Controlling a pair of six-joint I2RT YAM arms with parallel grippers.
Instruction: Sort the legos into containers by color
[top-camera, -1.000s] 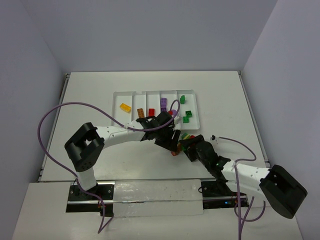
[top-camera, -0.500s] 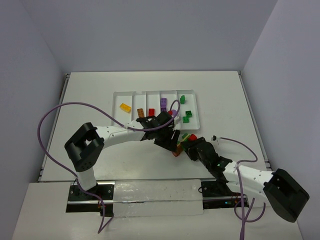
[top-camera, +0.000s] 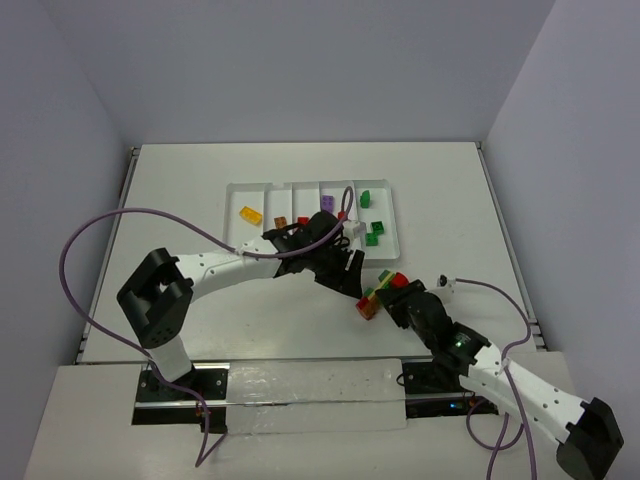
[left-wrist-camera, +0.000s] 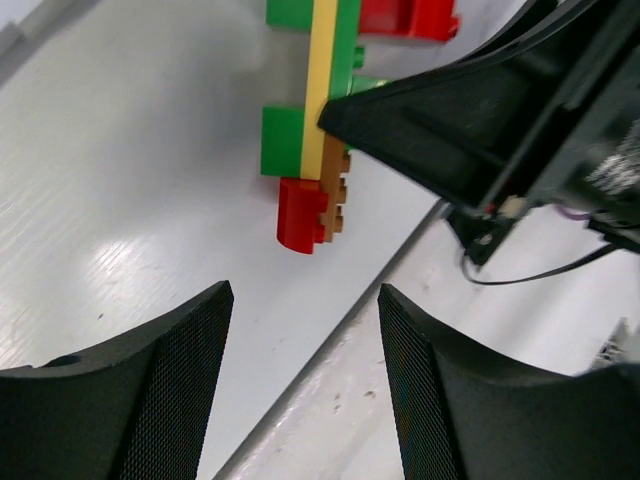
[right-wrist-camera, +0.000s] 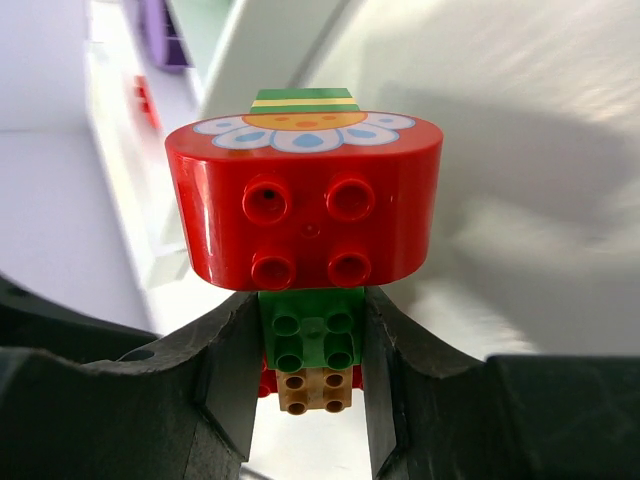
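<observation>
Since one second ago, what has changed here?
The right end effector closed on the stuck-together cluster of red, green, yellow and tan plastic bricks and drew it slightly right. The open left end effector and the white divided plastic tray barely moved.

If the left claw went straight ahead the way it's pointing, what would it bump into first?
Probably the stuck-together brick stack, at its red-and-brown end, gripped by the right claw. The open left claw aims at it with nothing else in between, though depth is hard to judge.

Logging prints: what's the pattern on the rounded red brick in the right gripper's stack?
Red brick: white flower, blue dots, orange centre; best in right wrist view.
</observation>
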